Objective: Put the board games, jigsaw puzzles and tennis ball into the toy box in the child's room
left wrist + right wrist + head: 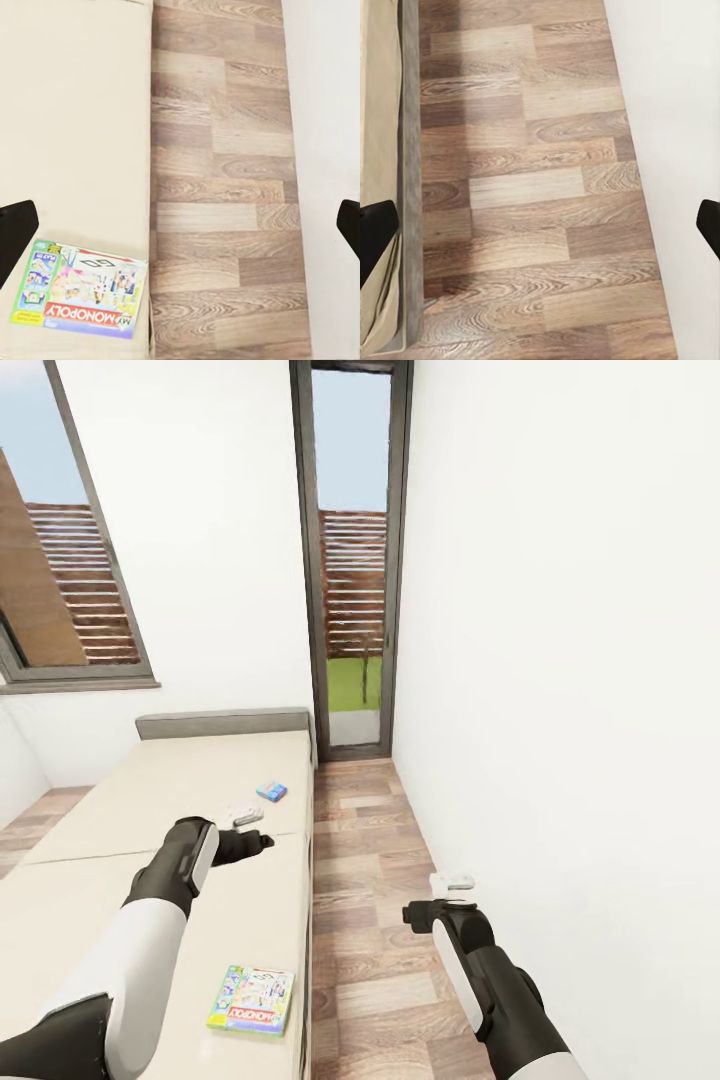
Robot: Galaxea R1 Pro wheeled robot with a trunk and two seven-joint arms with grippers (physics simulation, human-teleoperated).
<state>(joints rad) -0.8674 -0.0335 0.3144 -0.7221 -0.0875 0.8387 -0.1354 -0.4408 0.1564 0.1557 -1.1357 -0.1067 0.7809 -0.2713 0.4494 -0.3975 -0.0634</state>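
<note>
I have the child's room in front of me: white walls, a wood-plank floor [370, 880] running between the bed and the right-hand wall, a tall narrow window [352, 560] straight ahead and a wider window [60, 530] at the left.

The bed [150, 840] takes up the left half of my head view, with a plain beige mattress and a low grey headboard [222, 722] against the far wall. Its grey frame edge shows in the right wrist view beside the planks.

My left arm reaches out over the mattress, and the left gripper [240, 817] hangs above it, near the bed's floor-side edge. In the left wrist view its dark fingers [15, 236] stand wide apart at the two sides of the picture, released and holding nothing. My right arm is out over the floor, and the right gripper [453, 882] is close to the right wall; its fingers [376, 240] are likewise spread wide and empty.

Two board games lie on the bed. The Monopoly box [252, 1000] lies flat near me, just beside the floor-side edge of the mattress. The small blue box [271, 791] lies farther up the mattress toward the headboard, beyond the left gripper and apart from it.
</note>
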